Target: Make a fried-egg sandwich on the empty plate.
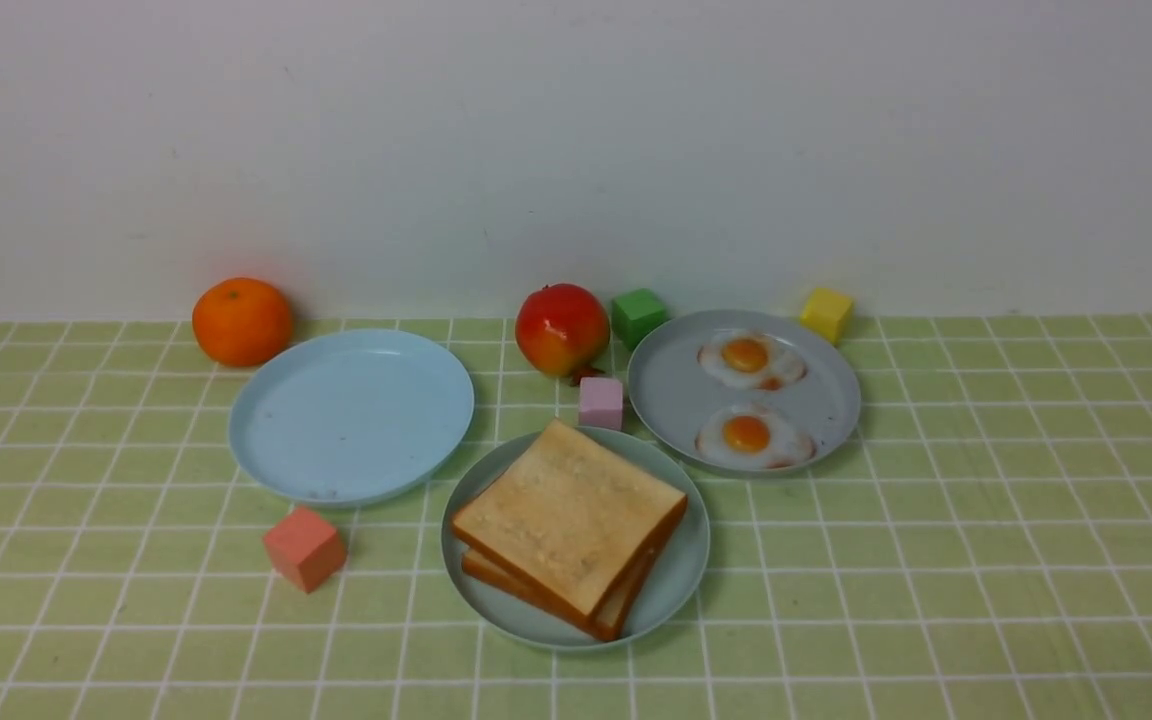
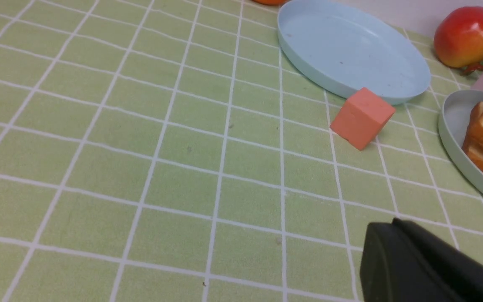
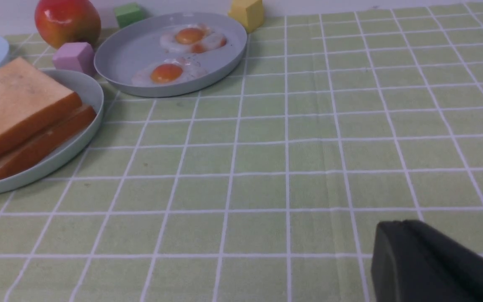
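Nearest you, two toast slices (image 1: 568, 525) lie stacked on the middle plate (image 1: 681, 572); the empty plate (image 1: 351, 415) sits left, eggs (image 1: 754, 437) right. Toast looks light and stiff, so pinch its crust edge. Both grippers are closed, holding nothing.

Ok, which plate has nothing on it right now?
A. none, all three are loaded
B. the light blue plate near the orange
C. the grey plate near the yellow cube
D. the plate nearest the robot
B: the light blue plate beside the orange is bare, while the grey plate holds two fried eggs and the nearest plate holds two stacked toast slices.
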Available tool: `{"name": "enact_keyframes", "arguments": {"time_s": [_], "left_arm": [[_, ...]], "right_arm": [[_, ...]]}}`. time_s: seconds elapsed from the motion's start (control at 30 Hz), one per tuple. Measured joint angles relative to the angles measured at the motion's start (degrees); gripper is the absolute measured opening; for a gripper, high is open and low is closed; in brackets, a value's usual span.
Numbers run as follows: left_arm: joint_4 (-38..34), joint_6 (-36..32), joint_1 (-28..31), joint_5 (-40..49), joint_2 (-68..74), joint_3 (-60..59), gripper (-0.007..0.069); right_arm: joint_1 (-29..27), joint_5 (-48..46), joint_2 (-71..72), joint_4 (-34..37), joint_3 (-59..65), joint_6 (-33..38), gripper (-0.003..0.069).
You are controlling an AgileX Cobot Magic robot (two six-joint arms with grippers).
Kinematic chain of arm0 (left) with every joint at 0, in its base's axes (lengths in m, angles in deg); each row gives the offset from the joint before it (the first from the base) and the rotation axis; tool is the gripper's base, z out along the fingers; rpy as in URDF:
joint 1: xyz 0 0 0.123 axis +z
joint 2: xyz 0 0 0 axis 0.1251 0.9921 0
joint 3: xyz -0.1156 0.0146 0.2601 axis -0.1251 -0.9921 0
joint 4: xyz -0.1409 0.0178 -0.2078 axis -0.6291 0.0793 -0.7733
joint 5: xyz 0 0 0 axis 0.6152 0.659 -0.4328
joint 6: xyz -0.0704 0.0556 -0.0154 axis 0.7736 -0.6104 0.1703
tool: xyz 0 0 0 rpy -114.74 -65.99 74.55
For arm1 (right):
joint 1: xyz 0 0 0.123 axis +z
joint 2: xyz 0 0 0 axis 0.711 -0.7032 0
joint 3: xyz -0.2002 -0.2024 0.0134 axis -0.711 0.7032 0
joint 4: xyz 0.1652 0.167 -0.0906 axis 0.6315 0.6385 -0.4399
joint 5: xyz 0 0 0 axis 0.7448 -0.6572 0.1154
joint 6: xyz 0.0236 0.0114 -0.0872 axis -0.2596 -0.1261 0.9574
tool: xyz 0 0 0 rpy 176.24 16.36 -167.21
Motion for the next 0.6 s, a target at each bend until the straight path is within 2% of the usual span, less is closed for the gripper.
{"name": "enact_keyframes", "arguments": {"time_s": [0.6], "left_arm": [[0.1,0.0,0.0,0.0,0.0,0.0,-0.0013]], "right_arm": [[0.0,0.0,0.0,0.0,0.0,0.0,0.0027]]}}
